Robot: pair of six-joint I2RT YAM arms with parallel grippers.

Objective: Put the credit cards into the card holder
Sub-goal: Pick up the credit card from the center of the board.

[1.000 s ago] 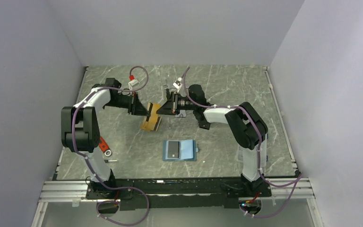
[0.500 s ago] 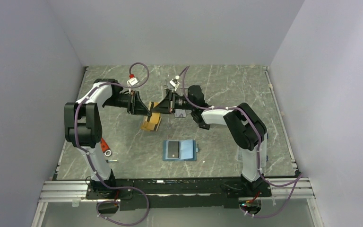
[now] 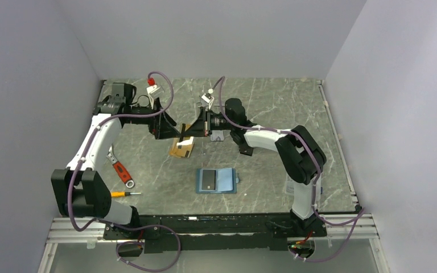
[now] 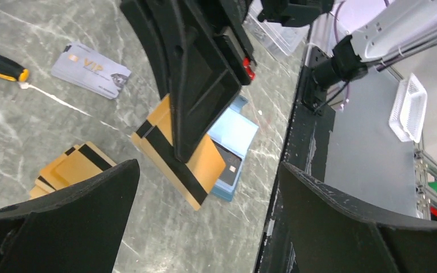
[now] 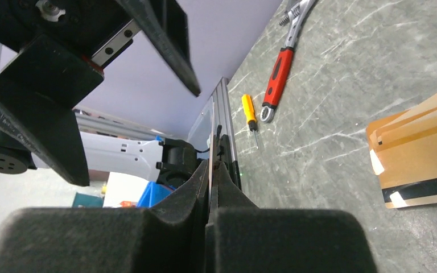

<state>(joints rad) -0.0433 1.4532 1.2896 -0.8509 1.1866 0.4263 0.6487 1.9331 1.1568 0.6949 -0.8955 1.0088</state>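
The left gripper (image 4: 207,165) has fingers (image 4: 62,227) of matt black plastic with a fine grainy surface, and the right gripper (image 5: 209,170) has the same dull finish. The credit card (image 4: 196,170) pinched in the right gripper is smooth orange-gold plastic with a glossy black stripe, like the stack of cards (image 4: 71,168) below the left gripper. Beyond that gripper, the card holder (image 4: 236,128) looks like matt blue leather. The table (image 4: 28,119) is smooth, faintly shiny, marble-patterned. Ahead of the right gripper, the wrench (image 5: 276,74) has a glossy red plastic handle and bare metal jaws.
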